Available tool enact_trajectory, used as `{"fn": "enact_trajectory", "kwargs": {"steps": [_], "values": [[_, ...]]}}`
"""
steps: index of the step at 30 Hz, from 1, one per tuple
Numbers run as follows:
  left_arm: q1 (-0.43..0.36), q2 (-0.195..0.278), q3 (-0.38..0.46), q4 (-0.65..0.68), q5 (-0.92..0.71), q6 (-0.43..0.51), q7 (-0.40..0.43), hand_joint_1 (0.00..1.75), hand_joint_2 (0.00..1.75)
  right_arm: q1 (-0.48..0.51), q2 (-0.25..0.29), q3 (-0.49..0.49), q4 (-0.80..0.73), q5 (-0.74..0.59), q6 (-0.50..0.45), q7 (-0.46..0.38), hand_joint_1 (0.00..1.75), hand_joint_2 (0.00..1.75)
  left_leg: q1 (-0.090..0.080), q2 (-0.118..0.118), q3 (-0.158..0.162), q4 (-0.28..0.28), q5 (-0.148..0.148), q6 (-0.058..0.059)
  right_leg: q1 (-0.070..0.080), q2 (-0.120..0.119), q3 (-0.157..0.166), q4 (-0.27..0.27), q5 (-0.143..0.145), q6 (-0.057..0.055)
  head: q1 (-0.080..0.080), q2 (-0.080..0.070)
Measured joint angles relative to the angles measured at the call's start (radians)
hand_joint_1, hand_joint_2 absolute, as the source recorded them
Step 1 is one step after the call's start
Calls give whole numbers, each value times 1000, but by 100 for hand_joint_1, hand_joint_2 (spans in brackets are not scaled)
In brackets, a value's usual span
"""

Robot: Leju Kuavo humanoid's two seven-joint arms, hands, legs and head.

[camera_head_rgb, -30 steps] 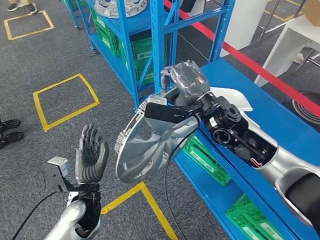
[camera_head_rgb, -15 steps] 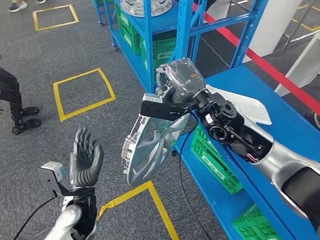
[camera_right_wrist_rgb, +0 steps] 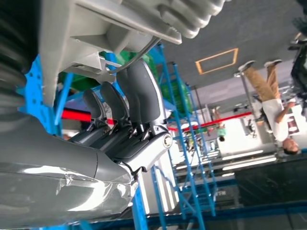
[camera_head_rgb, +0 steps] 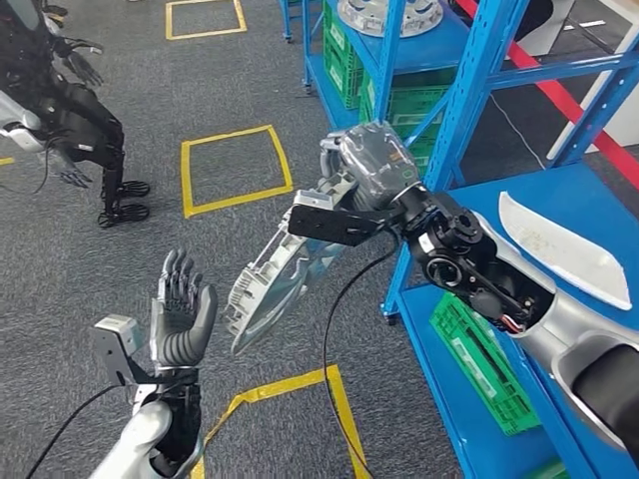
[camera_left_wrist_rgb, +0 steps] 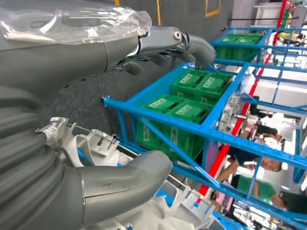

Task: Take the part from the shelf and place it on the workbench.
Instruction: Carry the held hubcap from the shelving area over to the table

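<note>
My right hand point(camera_head_rgb: 369, 170) grips a silver-grey ribbed cast part point(camera_head_rgb: 279, 274) by its upper edge, out over the carpet in front of the blue shelf point(camera_head_rgb: 391, 60). The part hangs slanted, low end towards my left hand. In the right wrist view the fingers point(camera_right_wrist_rgb: 139, 103) curl around the part's rim point(camera_right_wrist_rgb: 108, 24). My left hand point(camera_head_rgb: 181, 309) is raised palm-up with fingers spread and holds nothing, a short way left of the part's low end. In the left wrist view the thumb point(camera_left_wrist_rgb: 123, 184) stands apart from the fingers point(camera_left_wrist_rgb: 173, 40), with the part point(camera_left_wrist_rgb: 98, 146) beyond.
Another round metal part point(camera_head_rgb: 388, 12) lies on the shelf's upper level, with green crates point(camera_head_rgb: 391, 100) below. A white shell point(camera_head_rgb: 561, 249) rests on the blue surface point(camera_head_rgb: 595, 210) at right. A dark robot point(camera_head_rgb: 60, 100) stands at far left. Yellow squares point(camera_head_rgb: 234, 170) mark the carpet.
The whole view has swung, so the shelf and floor marks slid right. The part in my right hand now hangs flatter and more edge-on. My left hand stays raised and empty.
</note>
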Motion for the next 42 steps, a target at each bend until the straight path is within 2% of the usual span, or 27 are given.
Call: {"fn": "enact_trajectory", "kwargs": {"steps": [2,4,6,7,8,9,10,11,13,15,17,19,21,22,23,24,25,26,28,30,32,33,35,37,39,40,42], "values": [[3,1,1,-1,0,1,0,0,175,1,1,3,-1,0,1,0,175,175,2,-12,-6,2,-1,-9,0,-17,7,-7,-1,-6,-4,0],[5,3,4,-2,-1,1,0,0,175,0,2,4,-1,0,1,0,175,175,0,25,-26,47,-29,-18,-2,-38,15,-13,-1,-18,-14,0],[5,4,6,-4,-2,2,0,0,175,0,2,4,-1,0,2,1,175,175,0,80,-87,175,-88,-26,1,-59,20,-15,-3,-27,-25,0],[6,4,6,-4,-2,2,0,0,175,0,2,4,-1,0,2,1,175,175,3,92,-124,245,-113,-29,2,-70,21,-15,-5,-29,-28,0],[8,4,6,-4,-2,2,0,0,175,1,2,6,-1,0,2,1,175,175,5,98,-151,293,-125,-31,4,-80,22,-15,-6,-30,-30,0],[9,5,7,-4,-2,2,0,0,175,2,2,7,-1,0,3,0,175,175,6,102,-160,303,-118,-31,4,-91,23,-15,-8,-30,-32,0],[10,5,8,-4,-2,2,0,0,175,2,2,8,-1,0,3,0,175,175,7,105,-146,270,-94,-29,5,-100,24,-15,-10,-29,-34,0],[10,6,9,-5,-2,2,0,0,175,2,2,8,-1,0,3,0,175,175,6,114,-114,205,-58,-26,5,-109,28,-15,-12,-27,-34,0],[9,5,12,-7,-2,2,0,0,175,2,2,8,-1,0,3,1,175,175,-2,150,-42,63,-7,-18,9,-125,34,-14,-19,-20,-36,0],[8,5,13,-9,-2,2,0,0,175,0,2,9,-1,0,3,1,175,175,-11,167,-14,3,4,-9,13,-140,37,-14,-24,-11,-34,0],[8,5,14,-10,-2,2,1,0,175,0,2,10,-1,0,3,1,175,175,-12,148,-12,-2,6,1,13,-153,40,-16,-28,-1,-31,0],[8,5,15,-13,-2,2,0,0,175,0,2,10,-2,0,3,1,175,175,-9,128,-4,-13,9,12,8,-127,30,16,-55,7,-26,0],[7,4,15,-14,-2,3,0,0,175,0,1,10,-1,0,3,1,175,175,-7,110,2,-17,10,20,6,-82,-23,130,-112,10,-15,0],[7,3,15,-14,-2,3,0,0,175,1,1,11,-1,0,3,1,175,175,-7,101,3,-17,10,22,7,-71,-59,201,-139,10,-11,0],[8,2,15,-14,-2,3,1,0,175,4,1,12,-1,0,3,1,175,175,-7,89,4,-17,9,23,7,-66,-90,256,-153,11,-8,0],[9,1,15,-14,-2,2,1,0,175,7,1,13,-1,0,3,1,175,175,-8,76,4,-16,9,24,7,-64,-105,275,-147,11,-6,0],[10,1,15,-14,-2,2,1,0,175,9,1,13,-1,0,3,1,175,175,-8,63,5,-15,8,24,6,-62,-102,256,-122,10,-4,0],[10,1,15,-14,-2,2,1,0,175,11,1,13,-1,-1,2,1,175,175,-7,49,7,-13,7,23,6,-55,-80,200,-82,8,-2,0],[9,0,15,-14,-2,2,1,0,175,10,1,12,-1,-3,2,0,175,175,-7,25,5,-7,4,18,2,-19,-22,63,-18,3,1,0],[9,0,15,-14,-2,2,0,0,175,11,1,12,-1,-4,2,0,175,175,-4,4,-4,-2,5,10,2,7,8,-4,-5,-1,-2,0],[12,1,15,-14,-2,2,0,0,175,11,1,12,-1,-4,2,-1,175,175,-1,-15,-10,-5,9,-1,3,-7,15,-16,-9,-8,-3,0],[13,2,15,-14,-2,2,0,0,175,10,2,12,-1,-4,2,-2,175,175,-2,-11,-12,-2,6,-6,2,-18,20,-21,-7,-13,-5,0],[12,3,15,-15,-3,3,0,0,175,9,3,11,-1,-4,2,-3,175,175,-6,34,-38,56,-30,-16,-2,-41,29,-30,-5,-22,-18,0],[13,4,16,-15,-3,3,0,0,175,9,3,11,-1,-4,2,-4,175,175,-2,84,-105,193,-92,-27,1,-63,32,-31,-6,-27,-29,0],[14,5,16,-15,-2,3,0,0,175,11,3,13,-1,-4,2,-5,175,175,6,98,-159,291,-116,-34,2,-86,33,-30,-9,-28,-32,0],[15,5,16,-15,-2,3,0,0,175,12,3,13,-1,-4,2,-5,175,175,9,101,-159,283,-101,-36,1,-96,35,-30,-12,-28,-34,0],[14,6,16,-15,-2,3,0,0,175,12,3,13,-1,-4,2,-6,175,175,12,124,-98,157,-32,-37,1,-116,43,-30,-18,-21,-35,0]]}}
